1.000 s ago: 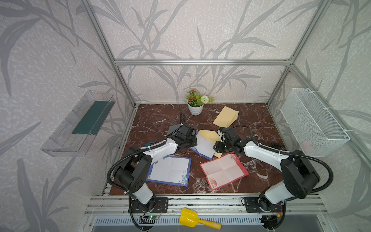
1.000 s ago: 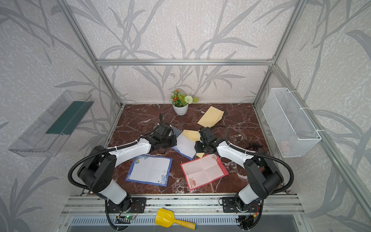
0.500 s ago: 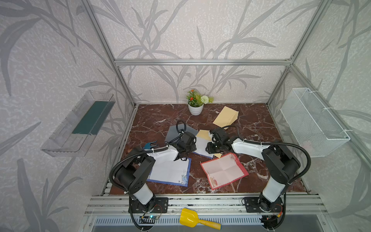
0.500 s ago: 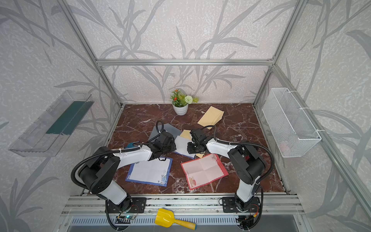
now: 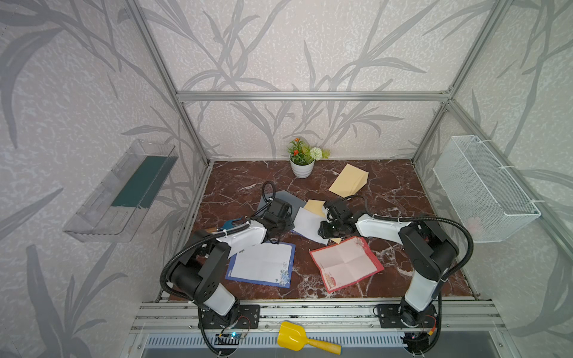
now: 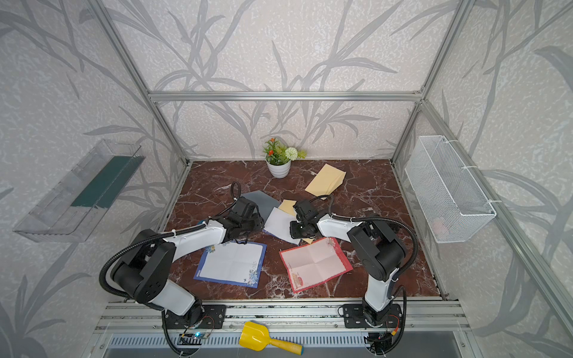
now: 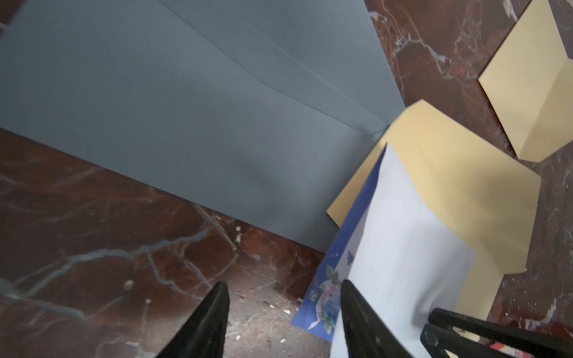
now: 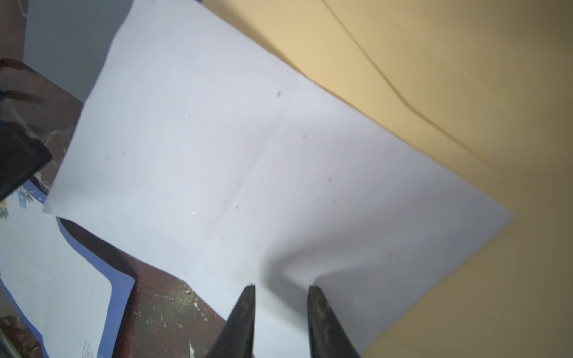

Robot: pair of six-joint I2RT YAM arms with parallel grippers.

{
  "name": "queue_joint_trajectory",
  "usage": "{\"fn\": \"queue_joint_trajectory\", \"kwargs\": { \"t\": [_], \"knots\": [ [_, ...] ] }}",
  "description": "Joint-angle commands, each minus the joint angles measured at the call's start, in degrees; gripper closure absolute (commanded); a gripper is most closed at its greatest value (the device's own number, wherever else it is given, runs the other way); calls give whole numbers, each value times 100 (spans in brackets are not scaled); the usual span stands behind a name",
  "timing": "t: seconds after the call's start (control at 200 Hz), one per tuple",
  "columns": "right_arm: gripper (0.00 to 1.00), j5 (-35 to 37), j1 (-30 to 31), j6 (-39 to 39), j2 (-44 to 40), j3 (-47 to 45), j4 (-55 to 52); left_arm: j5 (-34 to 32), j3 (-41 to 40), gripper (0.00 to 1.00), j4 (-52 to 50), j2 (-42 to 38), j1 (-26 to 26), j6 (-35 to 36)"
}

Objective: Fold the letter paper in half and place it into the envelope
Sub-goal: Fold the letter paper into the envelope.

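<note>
Folded white letter paper with a blue floral border [image 5: 308, 224] lies mid-desk, overlapping the pale yellow paper envelope [image 5: 314, 206]. It looks to be on top of it, not inside. A grey paper envelope [image 7: 186, 108] sits just beside, toward the back-left corner.

Left pincer [image 7: 283, 282] is released, with bare desk [image 7: 108, 232] between its jaws and one finger [image 7: 356, 316] over the paper's bordered edge. Right pincer [image 8: 282, 286] is half-closed over flat paper [image 8: 217, 155], not clamping it.

Risks:
- Left pincer holds nothing, so nothing pins the sheet; a pull by the right one could drag it off the envelope or spring the fold open.
- A pinch here may crumple the paper or catch one layer only.
- The envelope is unheld too – a push probably slides it instead of entering its mouth.
</note>
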Motion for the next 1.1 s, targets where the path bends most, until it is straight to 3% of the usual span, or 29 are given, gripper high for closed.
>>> {"fn": "queue_joint_trajectory", "kwargs": {
  "t": [0.0, 0.22, 0.56, 1.095],
  "knots": [
    [70, 78, 10, -40, 116, -112, -46, 356, 295, 40, -328, -104, 126, 548],
    [71, 61, 15, -75, 87, -167, -27, 1053, 556, 39, -146, 307, 228, 967],
    [72, 32, 14, -105, 82, -221, -18, 1857, 694, 39, 252, 966, 365, 896],
    [72, -29, 11, -77, 153, -217, 71, 2568, 507, 39, 685, 872, 396, 654]
  ]
}}
